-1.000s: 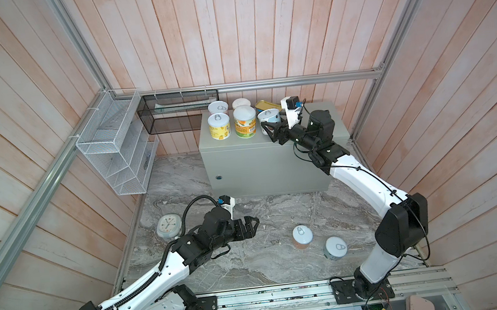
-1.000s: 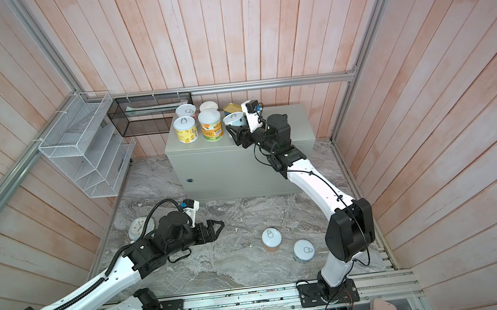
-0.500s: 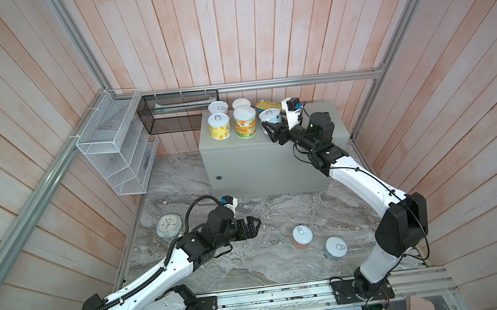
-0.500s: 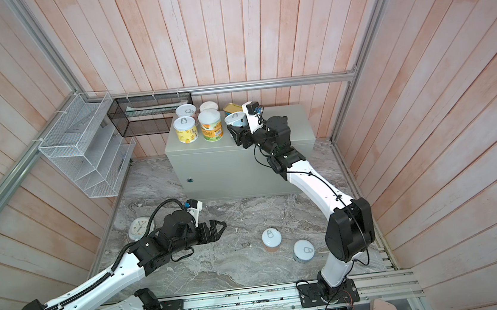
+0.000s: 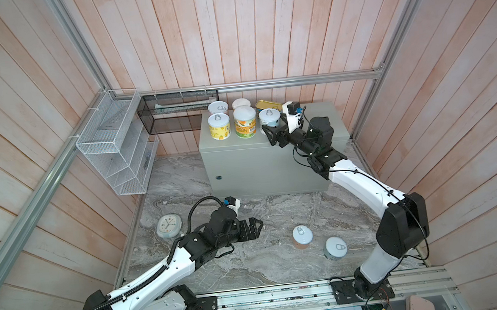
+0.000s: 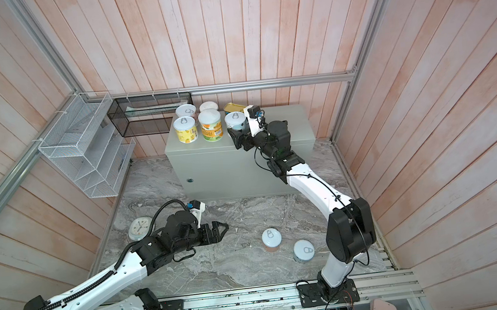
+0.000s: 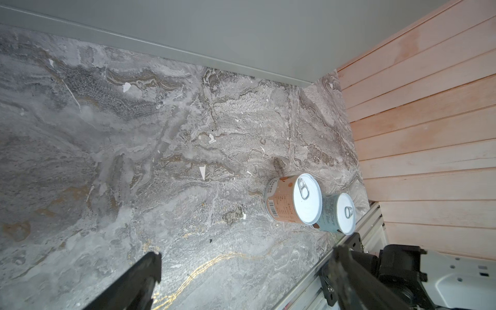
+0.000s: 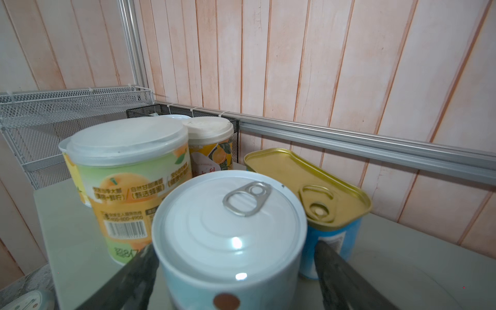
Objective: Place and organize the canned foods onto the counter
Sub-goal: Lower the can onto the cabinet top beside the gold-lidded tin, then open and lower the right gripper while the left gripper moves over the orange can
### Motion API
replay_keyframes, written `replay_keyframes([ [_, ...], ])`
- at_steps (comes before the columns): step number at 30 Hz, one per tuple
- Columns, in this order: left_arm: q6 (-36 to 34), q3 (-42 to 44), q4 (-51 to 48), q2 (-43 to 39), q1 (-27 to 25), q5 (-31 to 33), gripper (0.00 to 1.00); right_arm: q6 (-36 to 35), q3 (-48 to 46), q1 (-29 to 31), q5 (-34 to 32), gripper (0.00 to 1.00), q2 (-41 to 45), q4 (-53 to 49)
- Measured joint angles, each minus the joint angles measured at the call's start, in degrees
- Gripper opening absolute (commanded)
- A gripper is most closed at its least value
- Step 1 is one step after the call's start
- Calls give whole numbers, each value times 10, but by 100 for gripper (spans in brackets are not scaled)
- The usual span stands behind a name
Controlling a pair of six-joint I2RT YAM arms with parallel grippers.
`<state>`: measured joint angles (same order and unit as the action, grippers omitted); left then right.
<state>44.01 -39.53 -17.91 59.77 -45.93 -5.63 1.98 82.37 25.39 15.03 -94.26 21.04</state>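
Observation:
Several canned foods stand on the grey-green counter: a yellow can, a tall orange-and-green can, two cans behind them, a gold tin and a pale-blue can. My right gripper is open, one jaw on each side of the pale-blue can, which stands on the counter top. Two more cans stand on the marble floor, an orange one and a pale-blue one. My left gripper hovers open and empty to the left of them.
A round pale-blue clock lies on the marble at the left. A white wire rack and a black mesh basket hang on the walls beside the counter. The right half of the counter top is bare.
The right gripper's jaws have spread apart around the pale-blue can on the counter. The left arm has edged slightly to the right over the marble.

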Motion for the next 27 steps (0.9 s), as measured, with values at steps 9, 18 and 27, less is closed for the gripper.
replay_keyframes([
  [9, -3, 0, 6, 3, -4, -1, 100, 12, -139, 0, -38, 95, 143, 12],
  [18, -25, -32, 5, 52, -30, 6, 100, 17, -276, 0, -101, 98, 307, 0],
  [27, -40, -101, 11, 117, -90, 32, 100, 40, -409, -1, -181, 98, 468, -32],
])
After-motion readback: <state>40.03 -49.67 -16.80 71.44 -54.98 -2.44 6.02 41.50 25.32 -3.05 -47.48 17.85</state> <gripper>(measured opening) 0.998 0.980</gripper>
